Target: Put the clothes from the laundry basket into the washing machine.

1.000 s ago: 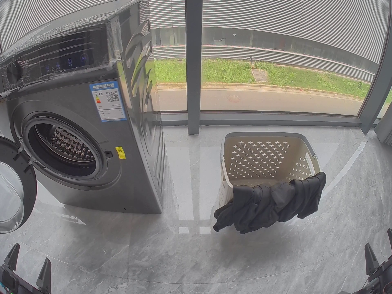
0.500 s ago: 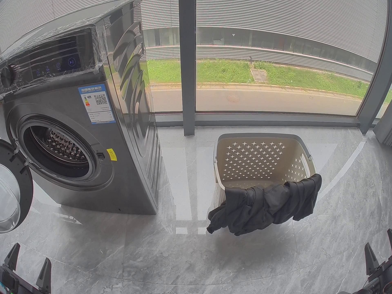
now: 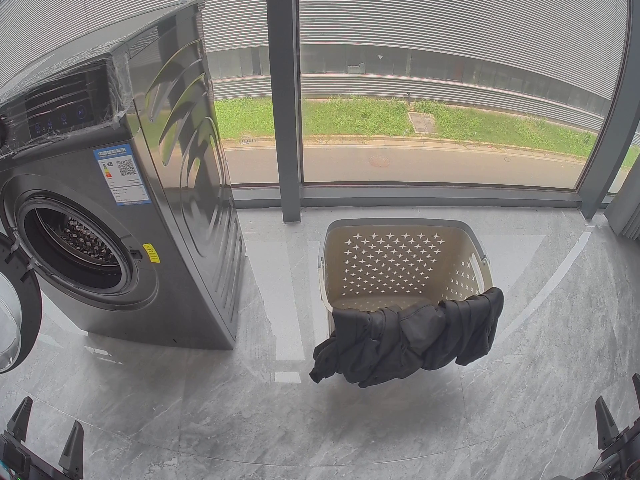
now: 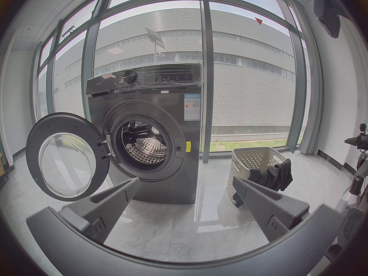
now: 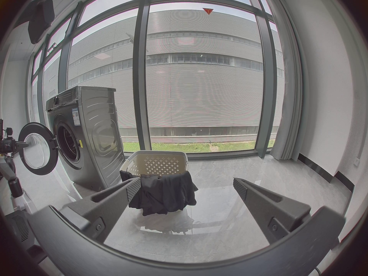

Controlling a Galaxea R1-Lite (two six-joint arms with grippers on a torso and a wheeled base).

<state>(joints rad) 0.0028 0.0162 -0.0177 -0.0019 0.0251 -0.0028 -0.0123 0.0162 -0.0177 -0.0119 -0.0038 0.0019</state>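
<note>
A cream laundry basket (image 3: 400, 261) stands on the floor ahead, slightly right of centre. Dark clothes (image 3: 407, 341) hang over its near rim and droop outside toward the floor; they also show as clothes (image 5: 163, 191) and clothes (image 4: 272, 177) from the wrists. The grey washing machine (image 3: 127, 188) stands at the left with its round door (image 3: 17, 301) swung open and the drum (image 4: 147, 148) showing. My left gripper (image 3: 47, 438) is open, low at the near left. My right gripper (image 5: 184, 190) is open at the near right, well short of the basket. Both hold nothing.
A glass wall with a dark post (image 3: 283, 95) runs behind the basket and machine. Polished grey floor (image 3: 267, 408) lies between me and both. The open door juts out at the machine's left side. A curtain (image 5: 287, 96) hangs at the far right.
The whole head picture has shifted left across the frames, so the camera has turned right. Basket, clothes and machine keep their places relative to each other. Both grippers hold the same open pose.
</note>
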